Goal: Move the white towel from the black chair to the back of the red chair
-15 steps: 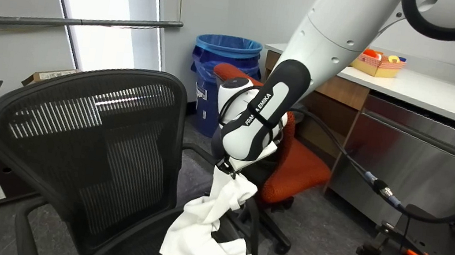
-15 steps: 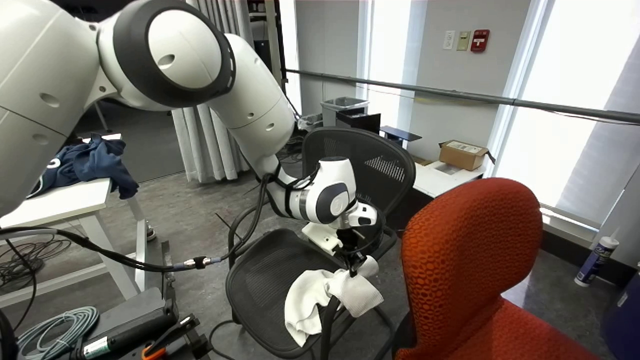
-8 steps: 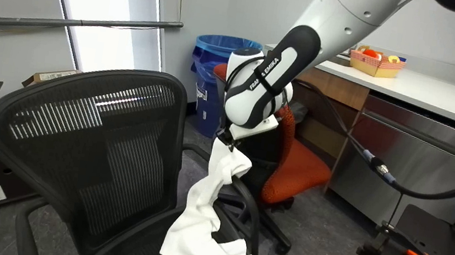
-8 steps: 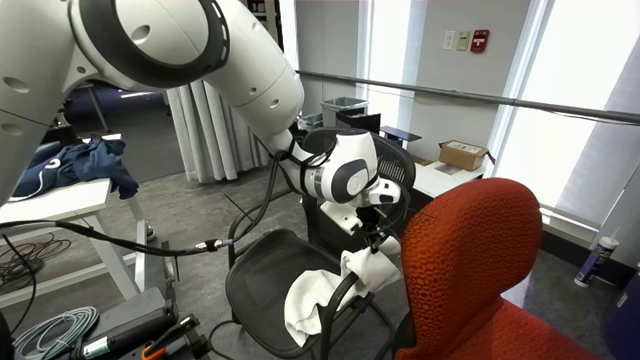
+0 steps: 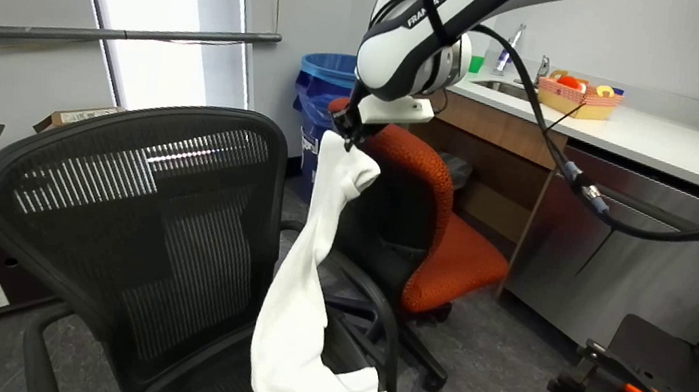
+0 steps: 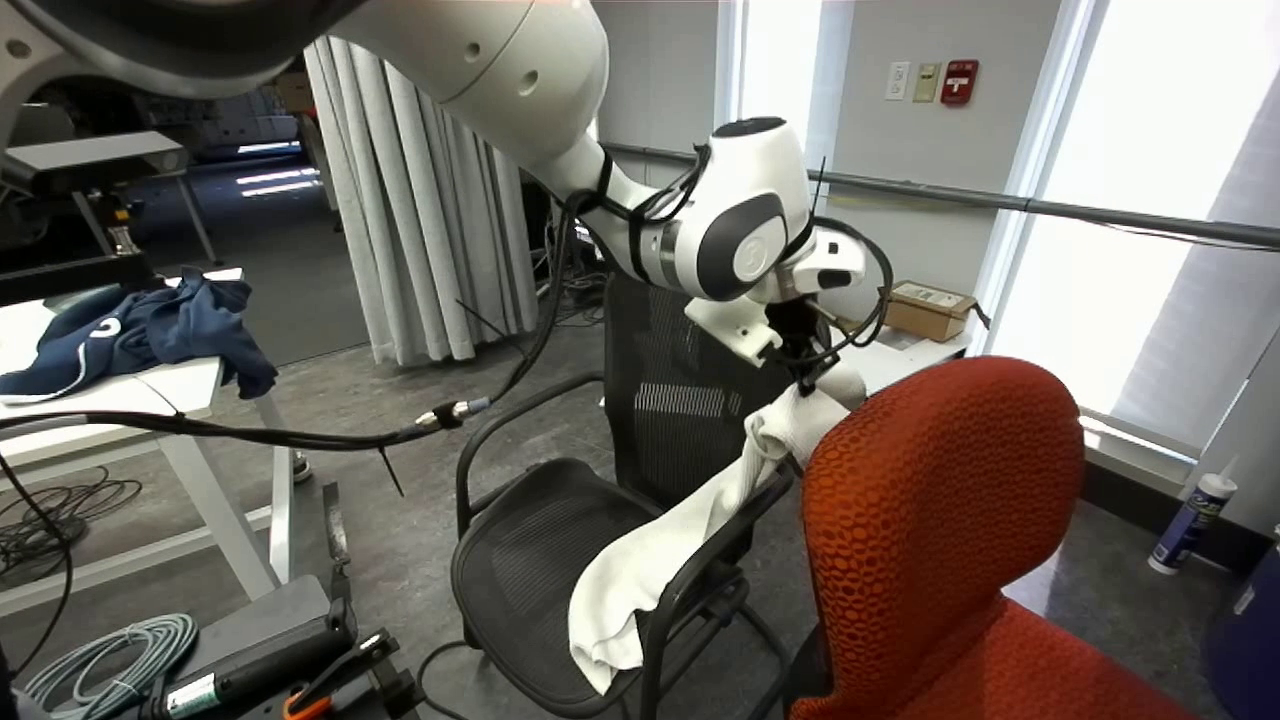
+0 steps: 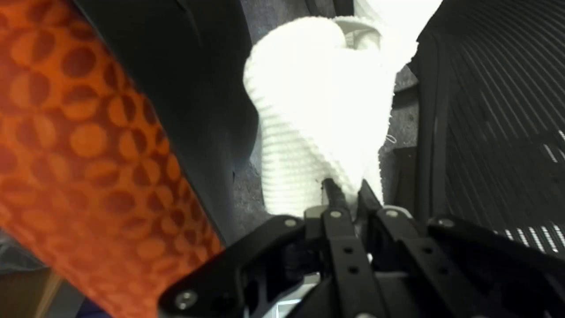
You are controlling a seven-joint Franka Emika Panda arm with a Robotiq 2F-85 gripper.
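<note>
My gripper [image 5: 348,145], also in an exterior view [image 6: 808,384] and the wrist view [image 7: 346,183], is shut on the upper end of the white towel [image 5: 294,325]. The towel [image 6: 640,565] hangs stretched down from the fingers, its lower part lying on the seat of the black chair [image 6: 545,535]. In the wrist view the towel [image 7: 318,97] is pinched between the fingertips. The red chair [image 5: 420,158] stands beside the black one. Its backrest [image 6: 930,520] is close to the gripper, and in the wrist view the backrest [image 7: 88,176] is at the left.
The black chair's armrest [image 5: 376,295] stands between its seat and the red chair. A blue bin [image 5: 312,95] is behind the red chair. A counter [image 5: 657,147] with a basket [image 5: 578,102] is at the back. A white table [image 6: 150,400] holds blue clothing.
My gripper has risen with the towel's upper end and moved toward the red chair's backrest. The towel has stretched from bunched to long, its lower part still on the black seat.
</note>
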